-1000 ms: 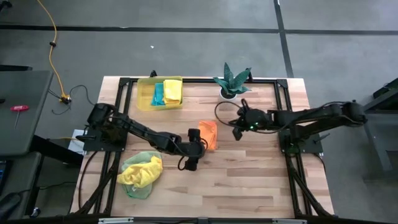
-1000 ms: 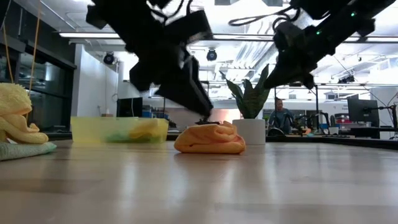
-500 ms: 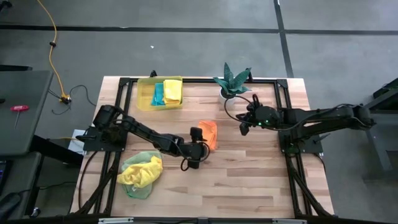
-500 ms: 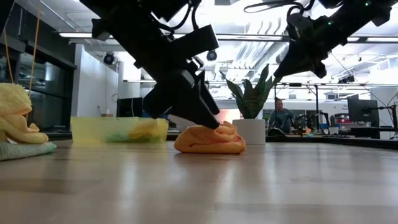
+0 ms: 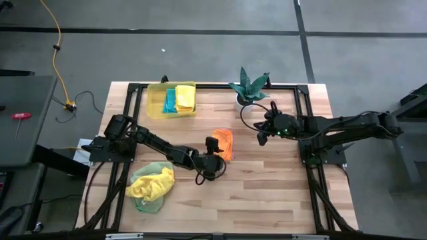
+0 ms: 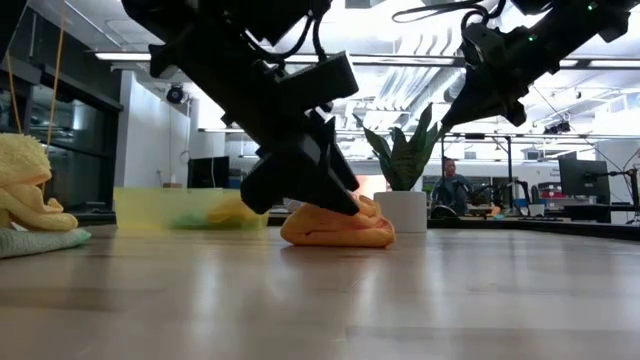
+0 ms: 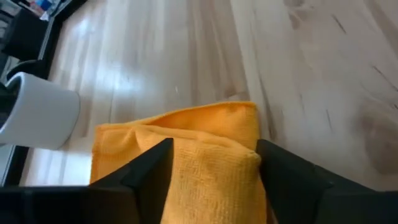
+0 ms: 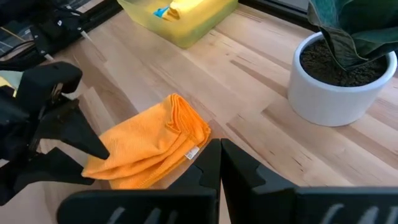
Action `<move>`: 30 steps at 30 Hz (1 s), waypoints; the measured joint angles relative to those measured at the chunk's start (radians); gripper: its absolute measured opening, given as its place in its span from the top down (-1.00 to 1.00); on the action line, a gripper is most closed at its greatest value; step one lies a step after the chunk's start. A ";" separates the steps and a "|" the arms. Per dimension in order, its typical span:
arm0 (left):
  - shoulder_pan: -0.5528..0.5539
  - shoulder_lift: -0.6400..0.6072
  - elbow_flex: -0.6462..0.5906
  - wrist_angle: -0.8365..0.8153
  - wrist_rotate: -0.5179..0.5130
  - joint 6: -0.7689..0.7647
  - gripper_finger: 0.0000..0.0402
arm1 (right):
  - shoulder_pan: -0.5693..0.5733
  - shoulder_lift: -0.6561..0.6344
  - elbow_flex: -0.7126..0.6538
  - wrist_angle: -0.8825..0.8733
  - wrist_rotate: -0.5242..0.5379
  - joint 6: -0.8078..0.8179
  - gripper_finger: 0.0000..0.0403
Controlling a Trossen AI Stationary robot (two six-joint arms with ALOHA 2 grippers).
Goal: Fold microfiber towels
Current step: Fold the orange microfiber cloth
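Left gripper (image 5: 215,162) is sitting low at the near edge of the orange towel (image 5: 223,143), fingers (image 7: 149,171) straddling the cloth's thick folded edge. Jaws are narrowing around it compared with a second ago, when they were hanging wider and higher, off the towel. Not yet pinched tight as far as the left wrist view shows, so this looks like a grasp being made, not completed.

Right gripper (image 5: 261,137) is hovering above the table, off to the towel's far right, near the potted plant (image 5: 248,87). Fingers are pressed fully together, holding nothing. It has pulled back slightly toward the plant over the last second.

Orange towel is lying mid-table as a bunched, partly folded lump, well apart from the yellow bin (image 5: 157,107) holding a teal towel (image 5: 170,100) and a yellow towel (image 5: 185,97). A yellow-and-green towel pile (image 5: 151,187) is waiting at the left front.

Judgement: the left arm is committing to the edge, likely for the next fold or a lift; the fold is unfinished. Risk: the pinch catches only the top layer.
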 joint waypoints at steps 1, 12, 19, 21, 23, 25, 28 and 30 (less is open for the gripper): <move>0.000 0.000 0.000 -0.003 0.003 0.001 -0.01 | 0.000 0.000 0.000 0.000 0.000 -0.001 1.00; 0.020 -0.011 0.017 0.000 -0.025 0.026 0.80 | 0.000 0.000 0.000 -0.003 0.000 -0.001 1.00; 0.059 -0.024 0.088 0.046 0.006 -0.063 0.96 | 0.000 0.001 0.000 -0.004 0.000 -0.001 1.00; 0.071 -0.022 0.092 0.070 0.036 -0.098 0.98 | 0.000 0.001 0.000 -0.003 0.000 0.000 1.00; 0.080 -0.019 0.090 0.068 0.056 -0.139 0.97 | 0.000 0.001 0.000 -0.003 0.000 0.007 1.00; 0.089 -0.013 0.090 0.069 0.080 -0.167 0.96 | 0.000 0.001 0.000 -0.004 0.000 0.007 1.00; 0.102 0.015 0.090 0.090 0.104 -0.197 0.97 | 0.000 0.003 0.000 -0.003 -0.019 0.035 1.00; 0.107 0.045 0.090 0.134 0.121 -0.205 0.98 | 0.000 0.016 0.000 -0.004 -0.068 0.045 1.00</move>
